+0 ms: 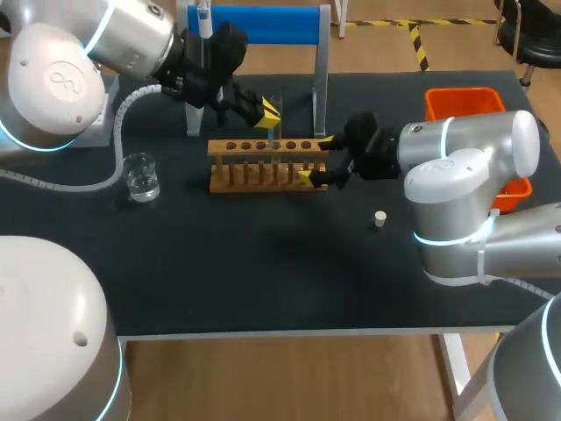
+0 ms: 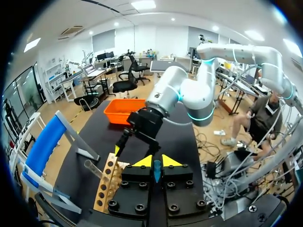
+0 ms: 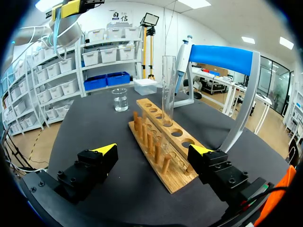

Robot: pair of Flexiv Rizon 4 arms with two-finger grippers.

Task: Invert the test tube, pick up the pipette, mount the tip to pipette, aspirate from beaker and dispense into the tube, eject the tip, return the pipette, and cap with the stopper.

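The test tube (image 3: pixel 168 90) stands upright in the wooden rack (image 3: pixel 176 176), just ahead of the right gripper (image 3: pixel 152 150). That gripper's fingers are spread wide on either side of the rack's near end and do not appear to clamp it. The left gripper (image 2: pixel 156 161) hangs just beside the tube's top, its fingers drawn together on a thin, bluish item. The pipette (image 1: pixel 203 17) hangs vertically on the blue stand (image 1: pixel 272 24), behind the left gripper, close to that arm's wrist and well beyond the right gripper. The left arm looks nearer for picking it up.
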